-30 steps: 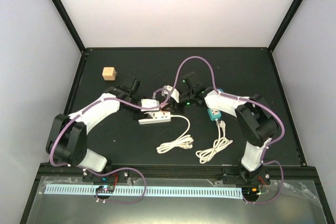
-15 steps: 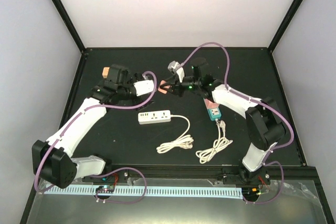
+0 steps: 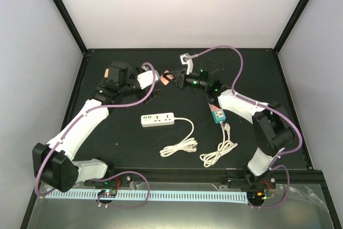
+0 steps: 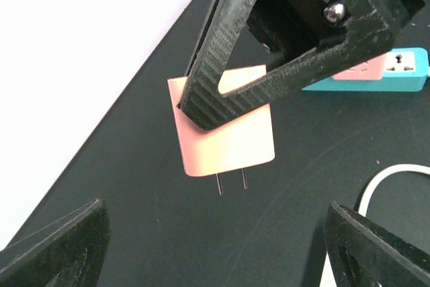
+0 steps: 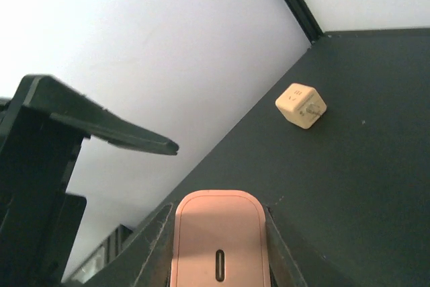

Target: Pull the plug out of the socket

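Both arms have risen from the white power strip (image 3: 158,119) and swung toward the far side of the bench (image 3: 278,79) since a second ago; the strip has stayed mid-bench, its white cord (image 3: 179,146) coiled just beside it. The pink two-pin plug (image 4: 225,140) is out of the strip and held in the air, well clear of it; my right tool (image 3: 174,79) is clamped on its body, a finger on either side, as the right wrist view confirms; both pins show bare beneath the body in the left wrist view. My left tool (image 4: 215,233) faces the plug with jaws spread wide and grips nothing; its fingers (image 4: 57,250) stand apart from the plug. A teal power strip (image 4: 376,75) lies on the bench beyond; a beige cube adapter (image 5: 301,105) lies by itself on the bench.
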Controlling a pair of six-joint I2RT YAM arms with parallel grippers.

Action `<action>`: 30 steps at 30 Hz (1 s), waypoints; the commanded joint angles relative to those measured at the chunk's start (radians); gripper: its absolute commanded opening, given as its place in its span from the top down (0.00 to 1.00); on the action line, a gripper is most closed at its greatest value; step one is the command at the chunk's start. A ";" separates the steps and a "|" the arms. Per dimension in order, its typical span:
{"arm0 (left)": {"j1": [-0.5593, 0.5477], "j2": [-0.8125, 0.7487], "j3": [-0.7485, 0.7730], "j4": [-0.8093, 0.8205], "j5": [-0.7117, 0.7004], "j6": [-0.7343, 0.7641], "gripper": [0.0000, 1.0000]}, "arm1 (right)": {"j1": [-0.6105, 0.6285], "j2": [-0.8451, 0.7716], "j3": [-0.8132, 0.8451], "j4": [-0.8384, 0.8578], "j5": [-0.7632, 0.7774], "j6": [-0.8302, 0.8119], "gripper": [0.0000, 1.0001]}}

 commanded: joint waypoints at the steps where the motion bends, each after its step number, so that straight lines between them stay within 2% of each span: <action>1: -0.038 0.028 0.018 0.083 -0.047 -0.058 0.12 | 0.000 -0.003 -0.040 0.099 0.100 0.259 0.99; 15: -0.105 0.108 0.049 0.090 -0.067 -0.084 0.18 | 0.003 -0.012 -0.109 0.197 0.110 0.373 0.99; 22: -0.123 0.131 0.069 0.103 -0.066 -0.099 0.30 | 0.012 -0.017 -0.119 0.224 0.098 0.384 0.99; 30: -0.128 0.149 0.078 0.113 -0.069 -0.107 0.37 | 0.021 -0.017 -0.129 0.238 0.091 0.387 0.99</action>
